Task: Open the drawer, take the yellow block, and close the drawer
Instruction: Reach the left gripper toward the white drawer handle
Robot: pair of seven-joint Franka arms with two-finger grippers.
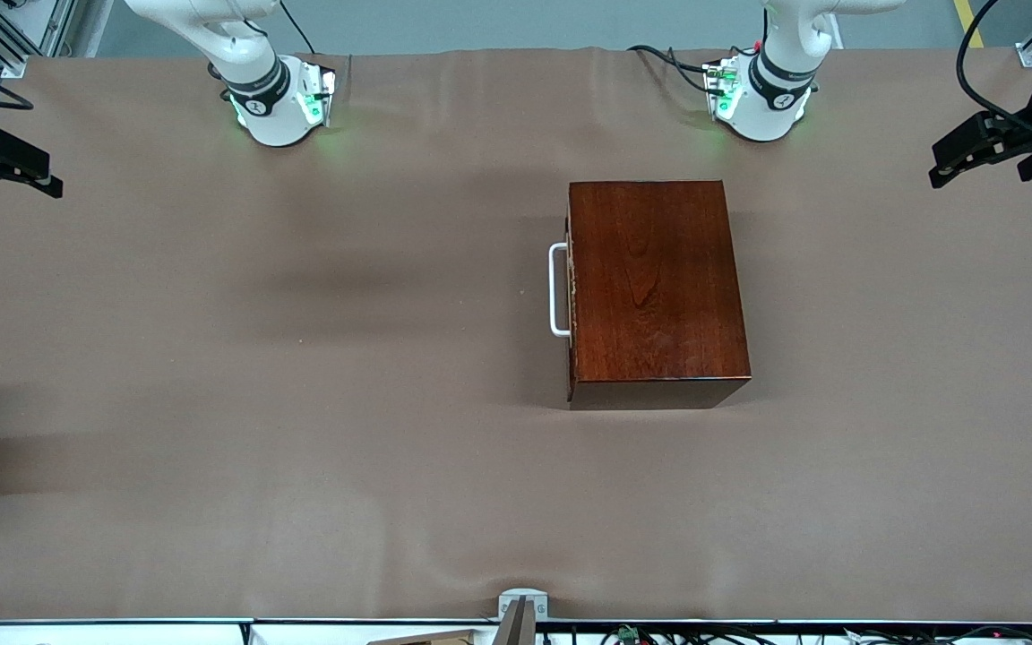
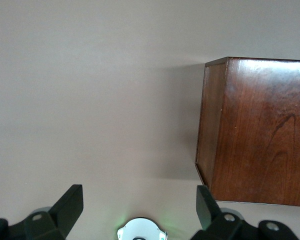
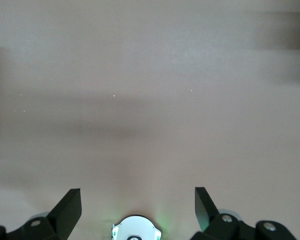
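Front view: the dark reddish-brown wooden box (image 1: 655,291) sits on the brown table cloth (image 1: 256,403), closer to the left arm's end of the table than to the right arm's. The drawer (image 1: 571,287) is pushed fully in, so only its thin front edge shows, with the white loop handle (image 1: 557,289) sticking out of the side that faces the right arm's end. The yellow block cannot be seen anywhere. Both white arm bases stand along the edge of the table farthest from the camera. The left gripper (image 1: 982,152) hangs high over the left arm's end of the table, and the right gripper (image 1: 19,166) hangs high over the right arm's end; the left arm is moving and the right arm waits, both well apart from the box.

Left wrist view: the left gripper (image 2: 139,210) has its two black fingers (image 2: 70,202) spread wide with nothing between them. Below it lie bare cloth and one corner of the wooden box (image 2: 260,130), showing its glossy top and one plain side.

Right wrist view: the right gripper (image 3: 137,207) also stands wide, fingers (image 3: 69,204) far apart and holding nothing, with only cloth (image 3: 150,100) beneath.
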